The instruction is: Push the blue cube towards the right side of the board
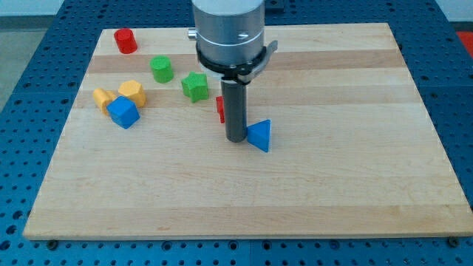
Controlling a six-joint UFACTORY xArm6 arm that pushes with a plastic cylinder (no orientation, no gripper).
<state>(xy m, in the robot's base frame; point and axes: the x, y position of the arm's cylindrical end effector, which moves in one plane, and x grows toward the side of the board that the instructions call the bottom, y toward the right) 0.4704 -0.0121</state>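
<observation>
The blue cube [123,112] sits at the view's left on the wooden board [332,185], touching a yellow block [133,92]. My tip [236,139] is near the board's middle, well to the right of the blue cube. It stands right beside the left edge of a blue triangular block [260,136]. A red block [220,108] is partly hidden behind the rod.
An orange-yellow block [103,98] lies left of the blue cube. A green cylinder-like block [161,69] and a green star block [195,86] sit between the cube and the rod. A red cylinder [125,41] is at the top left.
</observation>
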